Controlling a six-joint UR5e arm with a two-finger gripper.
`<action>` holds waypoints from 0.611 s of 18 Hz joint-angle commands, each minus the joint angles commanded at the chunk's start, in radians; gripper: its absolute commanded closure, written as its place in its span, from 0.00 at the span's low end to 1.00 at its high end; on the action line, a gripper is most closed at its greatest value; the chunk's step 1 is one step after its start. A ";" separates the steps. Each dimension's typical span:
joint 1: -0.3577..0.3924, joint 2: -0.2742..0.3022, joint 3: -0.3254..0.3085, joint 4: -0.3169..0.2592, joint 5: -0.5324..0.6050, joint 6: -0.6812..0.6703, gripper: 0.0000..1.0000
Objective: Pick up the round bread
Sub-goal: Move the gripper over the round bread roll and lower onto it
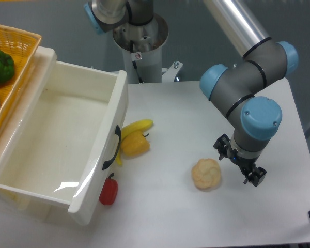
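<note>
The round bread [206, 174] is a pale beige, lumpy bun lying on the white table [196, 217], right of centre. My gripper [238, 161] points down under the grey and blue wrist, just to the right of the bread. Its two black fingers [221, 146] are spread apart on a diagonal, so it is open and empty. The bread lies beside the fingers, not between them. The fingertips are not hidden by the wrist.
A yellow banana [137, 126] and a yellow bell pepper [134, 146] lie left of the bread. A red pepper [108, 192] lies by the white bin [67, 199]. A wicker basket [20, 44] with a green pepper [0, 66] stands at far left.
</note>
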 joint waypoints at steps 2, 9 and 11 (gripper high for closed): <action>0.000 0.000 -0.002 -0.002 0.000 0.000 0.00; -0.012 0.049 -0.141 0.049 0.003 -0.021 0.00; -0.015 0.057 -0.178 0.073 0.002 -0.089 0.00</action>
